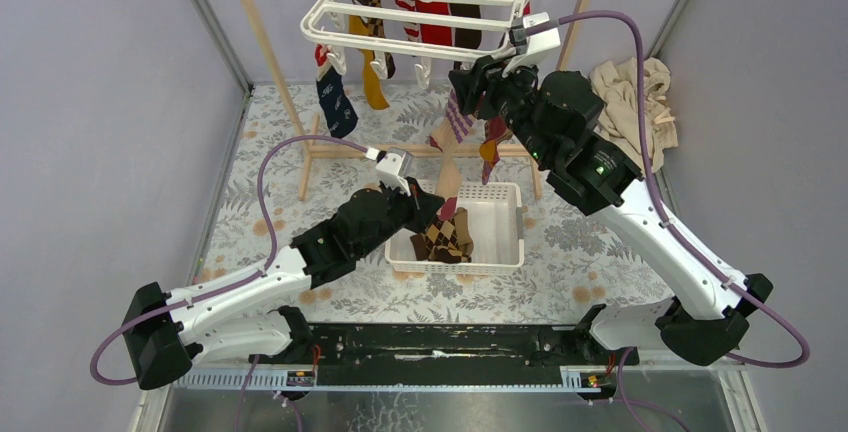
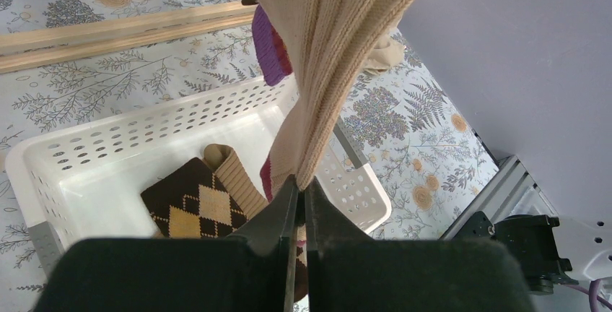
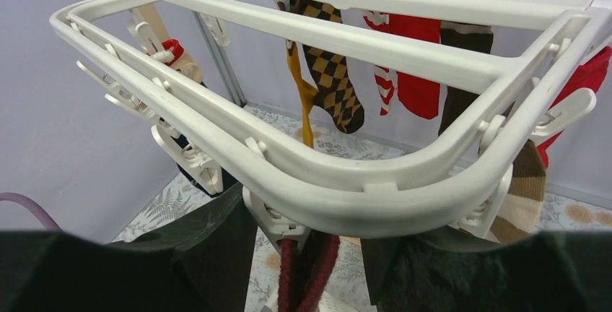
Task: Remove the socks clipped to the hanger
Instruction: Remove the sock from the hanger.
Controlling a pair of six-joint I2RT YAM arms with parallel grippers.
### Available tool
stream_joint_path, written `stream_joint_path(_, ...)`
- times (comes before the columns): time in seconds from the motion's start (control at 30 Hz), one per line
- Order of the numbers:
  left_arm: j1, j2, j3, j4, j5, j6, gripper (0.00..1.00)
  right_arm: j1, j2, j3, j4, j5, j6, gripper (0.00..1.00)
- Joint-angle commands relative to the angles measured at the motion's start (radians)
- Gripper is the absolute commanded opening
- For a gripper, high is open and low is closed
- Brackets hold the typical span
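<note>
The white hanger (image 1: 420, 2) hangs at the back with several socks clipped under it, among them navy (image 1: 337, 102), mustard (image 1: 373, 82) and purple-striped (image 1: 458, 117). My left gripper (image 1: 425, 202) is shut on the lower end of a tan sock (image 2: 325, 52) that runs taut up out of the left wrist view. It holds the sock above the white basket (image 1: 500, 190). My right gripper (image 1: 470, 87) is open. Its fingers (image 3: 209, 254) stand either side of a clip under the hanger's front rim (image 3: 361, 196) that holds the dark red cuff of the same tan sock (image 3: 307, 269).
A brown argyle sock (image 2: 195, 204) lies in the basket (image 2: 86, 139). The wooden pole frame (image 1: 262, 42) carries the hanger, and its base bar (image 2: 123, 30) lies just behind the basket. A beige cloth (image 1: 640, 92) is heaped at the back right. Purple walls close in both sides.
</note>
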State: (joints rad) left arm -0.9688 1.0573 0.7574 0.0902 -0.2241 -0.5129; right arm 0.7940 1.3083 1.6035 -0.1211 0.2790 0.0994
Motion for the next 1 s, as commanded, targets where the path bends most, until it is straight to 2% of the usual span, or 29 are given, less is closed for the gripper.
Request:
stream_joint_path(0.0,-0.005,0.003,-0.001,0.043,0.009,0.016,0.0,0.01,-0.005,0.048,0.073,0.024,0.003,0.56)
stream_joint_path(0.13,-0.005,0.007,-0.003,0.046,0.011,0.016,0.0,0.01,-0.017,0.034,0.091,0.026,0.006,0.5)
stream_joint_path(0.37,-0.005,0.011,-0.007,0.051,0.015,0.014,0.0,0.011,-0.026,0.02,0.1,0.017,0.005,0.3)
stream_joint_path(0.47,-0.005,0.009,-0.012,0.051,0.014,0.012,0.0,0.01,-0.03,0.012,0.102,0.014,0.005,0.25)
stream_joint_path(0.57,-0.006,0.006,-0.014,0.052,0.017,0.008,0.0,0.01,-0.034,0.005,0.104,0.012,0.005,0.15)
stream_joint_path(0.63,-0.005,0.004,-0.015,0.054,0.021,0.007,0.0,0.011,-0.031,0.01,0.093,0.012,0.005,0.19)
stream_joint_path(0.67,-0.005,0.004,-0.015,0.053,0.022,0.008,0.0,0.011,-0.03,0.011,0.087,0.012,0.006,0.29)
stream_joint_path(0.73,-0.005,0.004,-0.007,0.046,0.026,0.008,0.0,0.011,-0.03,0.007,0.078,0.011,0.009,0.54)
stream_joint_path(0.77,-0.005,0.003,-0.006,0.042,0.028,0.008,0.0,0.01,-0.033,0.001,0.076,0.012,0.012,0.6)
stream_joint_path(0.87,-0.005,0.0,0.001,0.035,0.038,0.01,0.0,0.011,-0.056,-0.04,0.067,0.018,0.024,0.73)
stream_joint_path(0.97,-0.005,-0.001,0.009,0.024,0.059,0.007,0.0,0.01,-0.093,-0.1,0.038,0.025,0.043,0.77)
